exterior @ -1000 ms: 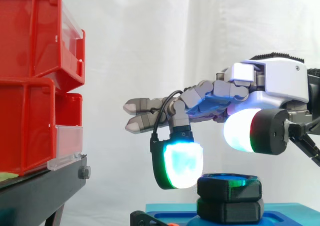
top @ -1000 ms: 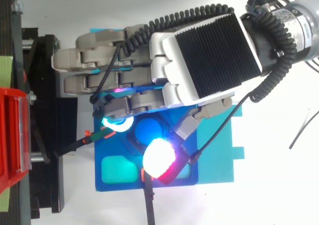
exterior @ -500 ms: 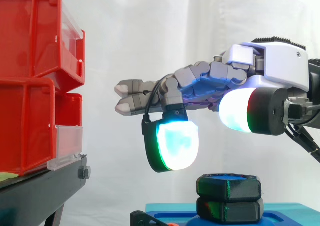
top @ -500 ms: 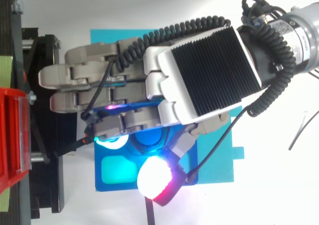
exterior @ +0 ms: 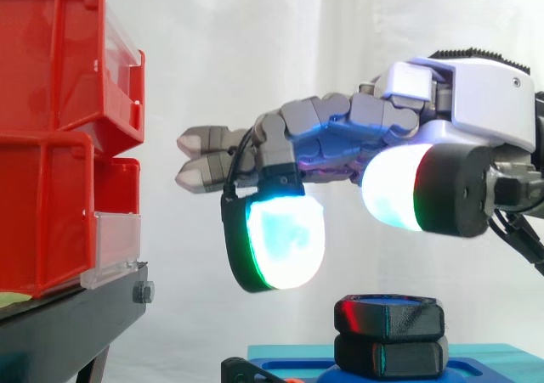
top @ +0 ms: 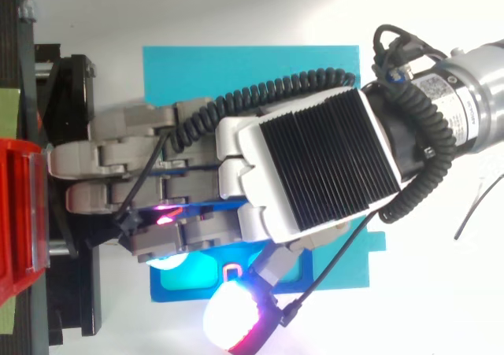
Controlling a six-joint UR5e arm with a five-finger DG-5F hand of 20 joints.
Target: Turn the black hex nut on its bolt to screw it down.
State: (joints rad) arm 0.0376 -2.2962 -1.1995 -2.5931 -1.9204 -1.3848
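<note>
Hand (exterior: 365, 132) hovers above black hex nut (exterior: 389, 315); clear gap, no contact. Fingers mostly straight, spread wide, holding nothing. One fingertip pad (exterior: 285, 243) glows white-cyan, points down, left of nut and above it. Thumb pad (exterior: 391, 188) glows white, higher than nut and off to its front side. Nut sits on bolt (exterior: 387, 299); blue bolt end shows at nut top. Second black hex piece (exterior: 389, 355) directly beneath nut, touching. Both stand on blue fixture (exterior: 293, 368) over teal sheet (top: 236, 64) on tabletop (top: 441, 308). Red bins (exterior: 59, 128) on black stand (exterior: 76, 323), well apart from nut.
</note>
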